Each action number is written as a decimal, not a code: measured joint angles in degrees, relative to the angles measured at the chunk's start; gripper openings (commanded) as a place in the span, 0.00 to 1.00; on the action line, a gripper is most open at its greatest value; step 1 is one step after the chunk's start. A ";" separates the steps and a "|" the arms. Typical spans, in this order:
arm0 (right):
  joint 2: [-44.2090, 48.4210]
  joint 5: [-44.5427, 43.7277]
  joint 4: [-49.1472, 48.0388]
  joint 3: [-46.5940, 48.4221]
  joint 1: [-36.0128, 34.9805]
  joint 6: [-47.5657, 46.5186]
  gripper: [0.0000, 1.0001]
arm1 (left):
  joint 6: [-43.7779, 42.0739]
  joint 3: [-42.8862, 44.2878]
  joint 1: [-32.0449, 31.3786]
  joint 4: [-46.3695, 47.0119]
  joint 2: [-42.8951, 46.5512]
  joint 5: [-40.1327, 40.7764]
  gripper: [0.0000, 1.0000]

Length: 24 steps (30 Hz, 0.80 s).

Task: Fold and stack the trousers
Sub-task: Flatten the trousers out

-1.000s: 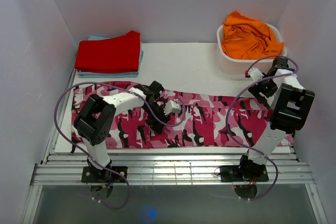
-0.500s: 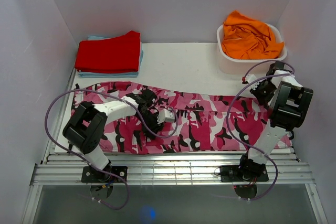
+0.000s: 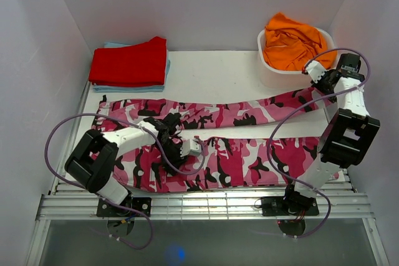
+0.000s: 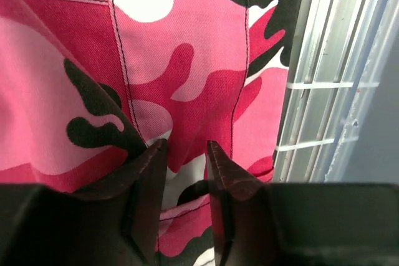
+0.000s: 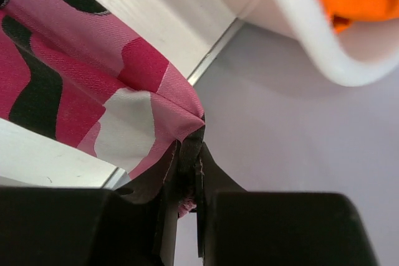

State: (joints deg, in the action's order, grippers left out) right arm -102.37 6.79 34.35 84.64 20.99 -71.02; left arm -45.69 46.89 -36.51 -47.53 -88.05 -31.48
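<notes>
Spanning the white table (image 3: 212,73) from left to right, the trousers (image 3: 237,160) lie mostly flat, with the waist end to the left and the two legs running right. The near leg rests along the table's front edge. The far leg angles away toward the back right, and its end is held off the surface just beside the white tub (image 3: 260,42).

Left gripper (image 4: 185,147): set down on the near part of the trousers, close to the front edge. Its fingers (image 4: 146,197) are drawn nearly together with only a narrow slot between them. A ridge of cloth lies near the left fingertip, and the wrist view shows fabric beyond the slot — no hold on the trousers. The metal slats (image 4: 312,91) of the front rail show just past the cloth's edge.

Right gripper (image 5: 187,154): raised at the back right, next to the tub. Its fingers (image 5: 209,172) are pressed tight on a corner of the far leg, with the cloth gathered to a point where it enters them.

Other items — an orange garment (image 3: 293,45) heaped in the tub, and a folded red garment (image 3: 131,60) lying on a light blue folded piece (image 3: 134,86) at the back left, well apart from the trousers.
</notes>
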 measured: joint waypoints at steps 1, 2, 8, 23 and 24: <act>0.87 0.31 -0.55 0.02 -0.02 0.00 0.08 | 0.61 0.48 -0.07 -0.61 -0.13 0.07 0.47; 1.64 0.55 -0.92 0.02 -0.04 0.00 0.08 | 1.38 0.98 -0.09 -1.07 -0.13 0.52 0.50; 6.51 1.97 -4.59 -2.99 0.07 -0.11 0.08 | 10.75 15.63 7.21 -2.99 1.53 -0.63 0.54; 16.92 8.90 -8.81 -12.28 0.39 -4.33 0.08 | 21.94 39.43 22.86 0.63 -16.98 -6.54 0.63; 16.90 8.76 -8.61 -12.72 0.39 -4.46 0.08 | 22.80 39.43 20.92 1.31 -18.93 -6.16 0.63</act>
State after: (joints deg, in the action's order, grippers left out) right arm -85.47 15.55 25.74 71.92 21.39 -75.48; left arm -22.90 86.32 -15.59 -46.22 -106.98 -37.65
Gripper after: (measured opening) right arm 0.146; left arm 0.624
